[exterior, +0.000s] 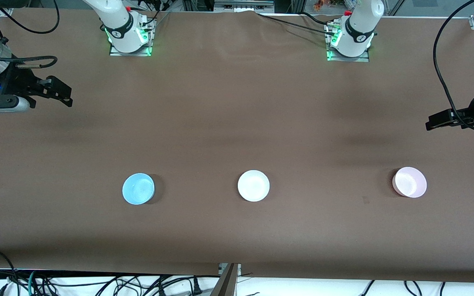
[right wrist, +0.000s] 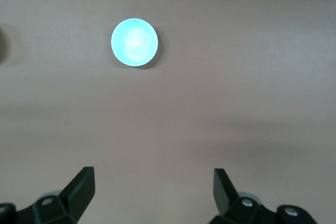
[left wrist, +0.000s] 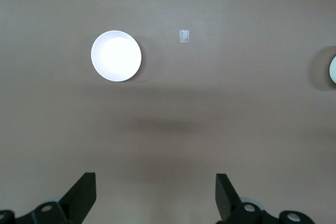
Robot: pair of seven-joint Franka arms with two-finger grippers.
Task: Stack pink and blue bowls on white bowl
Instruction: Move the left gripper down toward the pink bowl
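Note:
Three bowls stand in a row on the brown table. The blue bowl (exterior: 138, 188) is toward the right arm's end, the white bowl (exterior: 253, 186) in the middle, the pink bowl (exterior: 410, 182) toward the left arm's end. My right gripper (exterior: 61, 93) hovers open and empty over the table top at its own end; its wrist view shows the blue bowl (right wrist: 134, 42) well ahead of the right gripper (right wrist: 154, 178). My left gripper (exterior: 433, 122) hovers open and empty at its end. In its wrist view the pink bowl (left wrist: 116, 55) looks washed-out white, far from the left gripper (left wrist: 156, 181).
The two arm bases (exterior: 130, 37) (exterior: 350, 41) stand along the table's edge farthest from the front camera. A small clear tape mark (left wrist: 184, 35) lies on the cloth beside the pink bowl. Loose cables (exterior: 97, 283) hang below the near table edge.

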